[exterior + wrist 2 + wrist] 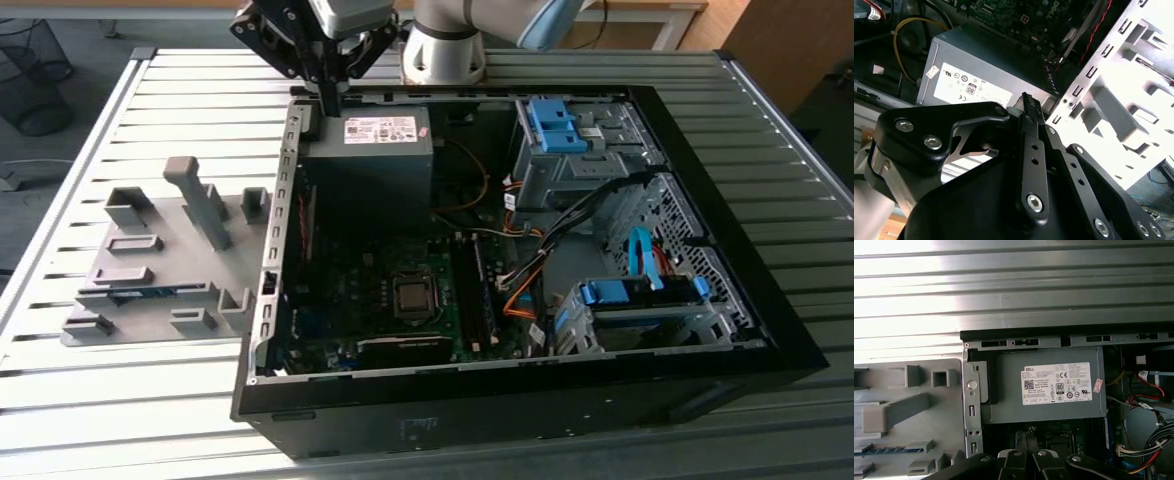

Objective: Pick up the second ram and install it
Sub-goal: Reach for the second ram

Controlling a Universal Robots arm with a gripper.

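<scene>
One gripper point(327, 95), exterior view: pinched together, empty, over case point(534, 425) edge.
Second ram point(134, 292): down in grey fixture point(154, 228), well apart, toward exterior view's left; long axis crosswise.
Second wrist view: fingertips point(1026, 107) touching.
First wrist view: second ram point(879, 450) slotted in fixture.

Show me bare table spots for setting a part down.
The table is bare behind the grey fixture and between it and the near edge. The computer case is crowded with cables and drive cages; the claw hangs over its far corner.
</scene>
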